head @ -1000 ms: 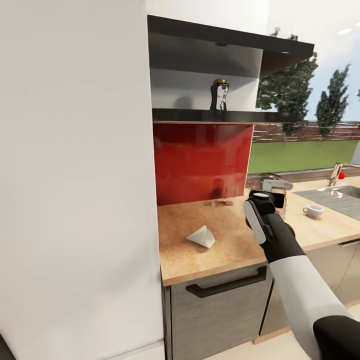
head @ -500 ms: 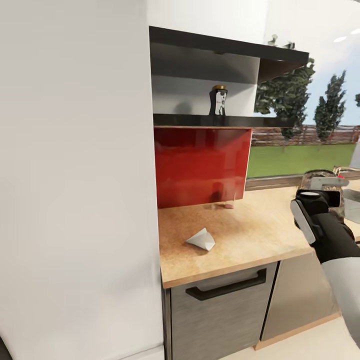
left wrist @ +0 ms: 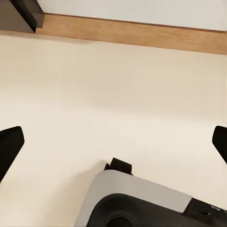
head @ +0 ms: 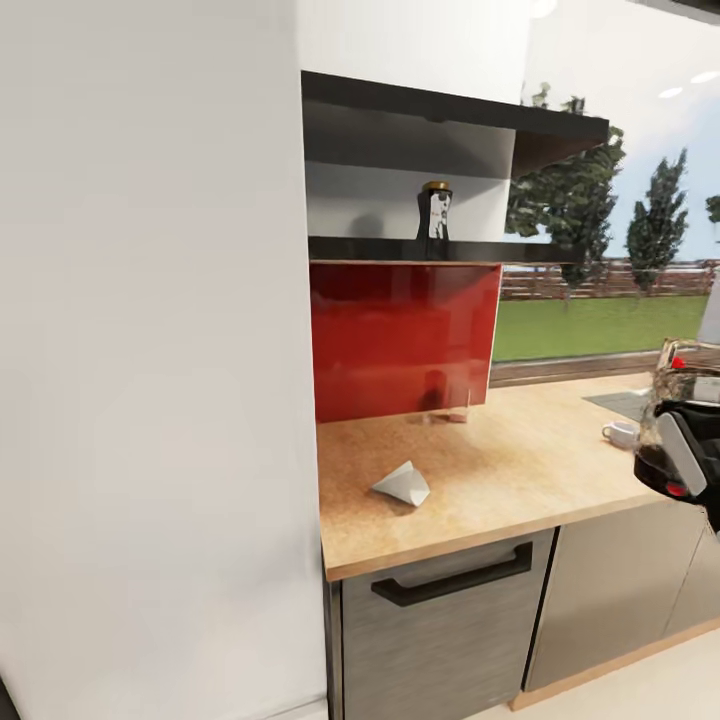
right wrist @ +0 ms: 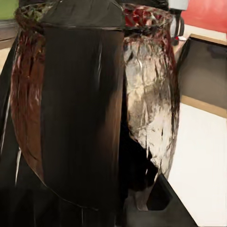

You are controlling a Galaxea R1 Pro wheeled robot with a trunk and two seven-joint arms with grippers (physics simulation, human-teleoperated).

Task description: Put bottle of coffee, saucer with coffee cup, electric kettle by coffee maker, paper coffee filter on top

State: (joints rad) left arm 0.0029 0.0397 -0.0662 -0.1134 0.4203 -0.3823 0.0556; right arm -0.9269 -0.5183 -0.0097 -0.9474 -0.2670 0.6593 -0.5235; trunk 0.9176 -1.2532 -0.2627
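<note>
- While the counter [head: 500,480] lies long and bare in the middle, the kitchen shelf [head: 400,247] above holds the bottle of coffee [head: 435,208].
- Right hand [head: 690,450] holds the electric kettle [right wrist: 94,104] beside the coffee cup [head: 621,433].
- Left hand [left wrist: 113,146] is open wide over the floor [left wrist: 113,94].
- Paper coffee filter [head: 402,483] lies on the counter.
</note>
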